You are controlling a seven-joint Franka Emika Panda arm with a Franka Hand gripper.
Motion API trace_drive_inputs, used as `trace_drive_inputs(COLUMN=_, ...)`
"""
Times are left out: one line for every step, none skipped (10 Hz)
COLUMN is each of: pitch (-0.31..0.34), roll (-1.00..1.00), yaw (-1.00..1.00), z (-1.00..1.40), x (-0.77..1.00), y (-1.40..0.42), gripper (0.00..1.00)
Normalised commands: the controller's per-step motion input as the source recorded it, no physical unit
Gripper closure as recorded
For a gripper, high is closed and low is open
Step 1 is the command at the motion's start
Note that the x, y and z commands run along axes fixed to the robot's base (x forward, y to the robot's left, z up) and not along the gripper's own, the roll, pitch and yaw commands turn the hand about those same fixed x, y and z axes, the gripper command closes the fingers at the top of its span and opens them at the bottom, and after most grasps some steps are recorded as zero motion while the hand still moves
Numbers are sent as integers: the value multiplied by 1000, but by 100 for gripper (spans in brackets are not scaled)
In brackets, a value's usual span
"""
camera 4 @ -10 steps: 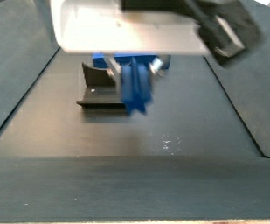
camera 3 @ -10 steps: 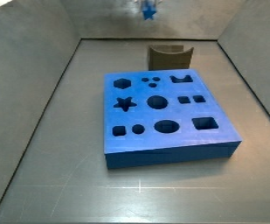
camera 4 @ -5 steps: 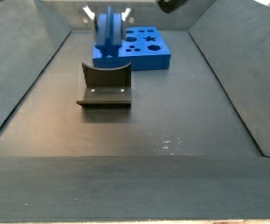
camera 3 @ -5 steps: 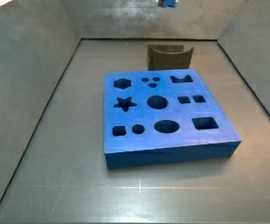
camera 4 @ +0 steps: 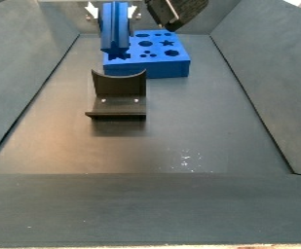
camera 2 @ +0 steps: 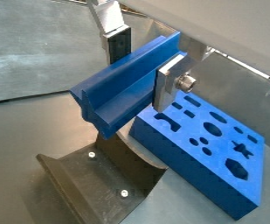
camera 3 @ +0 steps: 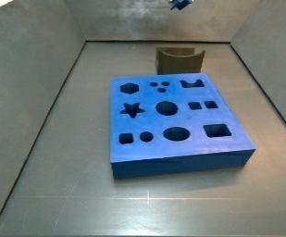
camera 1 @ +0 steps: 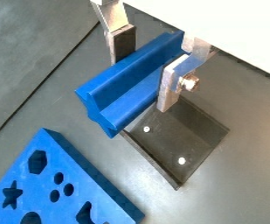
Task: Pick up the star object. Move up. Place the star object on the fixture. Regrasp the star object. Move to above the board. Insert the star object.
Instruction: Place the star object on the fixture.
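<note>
Tool (camera 1: pixel 147 59) clamped on the star object (camera 1: pixel 128 81) — its 2 silver fingers (camera 1: pixel 175 80) press the long sides of the blue bar in both wrist views, star-shaped end face toward the camera. Bar and tool hang in the air, clear of everything. Below sits the fixture (camera 4: pixel 118 95), notch upward, on the worktop (camera 4: pixel 179 146). Just behind it in a side view lies the board (camera 3: pixel 180 123) — flat, all cut-outs unfilled, including 1 star hole (camera 3: pixel 131 110).
</note>
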Motion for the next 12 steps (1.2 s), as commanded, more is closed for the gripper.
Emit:
trace_drive_inputs(pitch=69, roll=-1000, yaw=-138, z=-1000, x=122, y=72, gripper=100)
trace_drive_inputs(pitch=62, roll=-1000, yaw=-142, z=-1000, x=129, y=83, gripper=100)
trace_drive_inputs(pitch=72, roll=-1000, yaw=-143, z=-1000, x=134, y=89, gripper=100)
trace_drive_inputs(pitch=96, roll=-1000, yaw=-151, z=-1000, x=157, y=92, gripper=100)
trace_drive_inputs(pitch=101, roll=-1000, yaw=-158, z=-1000, x=164, y=98, gripper=100)
trace_drive_inputs(pitch=103, roll=-1000, yaw=-183, z=-1000, x=176, y=107, gripper=100)
trace_drive_inputs(pitch=86, roll=-841, yaw=-176, z=-1000, x=184, y=113, gripper=100)
trace_drive_inputs(pitch=67, roll=-675, yaw=-169, z=-1000, x=197, y=121, gripper=100)
trace_drive_inputs(pitch=53, roll=-510, yaw=-158, z=-1000, x=208, y=130, gripper=100)
trace_drive_inputs(pitch=41, roll=-308, yaw=-143, z=-781, x=177, y=106, gripper=100)
trace_drive_inputs(pitch=32, roll=-224, yaw=-128, z=-585, x=142, y=77, gripper=100)
trace_drive_inputs(pitch=15, roll=-189, yaw=-123, z=-457, x=126, y=77, gripper=100)
